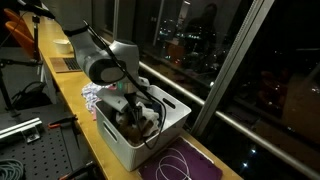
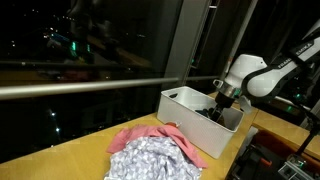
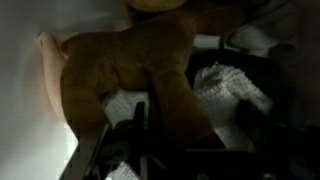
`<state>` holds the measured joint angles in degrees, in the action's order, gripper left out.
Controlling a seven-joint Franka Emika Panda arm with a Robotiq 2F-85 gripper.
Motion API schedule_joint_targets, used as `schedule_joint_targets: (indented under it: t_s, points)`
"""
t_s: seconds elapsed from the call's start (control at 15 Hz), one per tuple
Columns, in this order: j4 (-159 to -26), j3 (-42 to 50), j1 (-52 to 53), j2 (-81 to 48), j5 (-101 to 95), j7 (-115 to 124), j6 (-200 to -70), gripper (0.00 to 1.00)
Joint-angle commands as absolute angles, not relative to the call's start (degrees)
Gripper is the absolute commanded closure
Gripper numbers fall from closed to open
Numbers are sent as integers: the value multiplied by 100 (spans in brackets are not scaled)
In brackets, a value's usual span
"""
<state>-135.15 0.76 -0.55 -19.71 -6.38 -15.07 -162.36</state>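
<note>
Fingers show only as dark shapes low in the wrist view, just in front of a brown plush toy. They stand wide apart, and nothing looks gripped. In an exterior view the gripper reaches down into a white bin that stands on the wooden tabletop, near its window-side edge. The toy lies inside the bin against the white wall, beside a white knitted cloth. It looks soft, light and squashy, unlikely to slip or break. A pinch across a limb or the narrower part of its body would probably hold best. A patterned cloth lies on the tabletop just outside the bin.
</note>
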Motion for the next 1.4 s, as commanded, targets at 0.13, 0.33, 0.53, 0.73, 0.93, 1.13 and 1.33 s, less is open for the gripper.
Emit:
schedule_joint_targets:
  t_s: [0.13, 0.33, 0.53, 0.73, 0.93, 1.13, 1.33]
  points:
    - [-13660, -120, -249, -1962, -490, -1474, -16436, 55]
    - [-13833, -282, -465, -1764, -233, -1574, -16405, 76]
    - [-14033, -348, -660, -1394, -23, -1654, -16331, 97]
    - [-14236, -407, -834, -943, 289, -1819, -16229, 96]
    - [-14349, -377, -833, -195, 564, -1985, -15980, 95]
    - [-14218, -220, -592, 569, 618, -2005, -15651, 95]
    - [-13975, -111, -292, 1296, 521, -1884, -15220, 95]
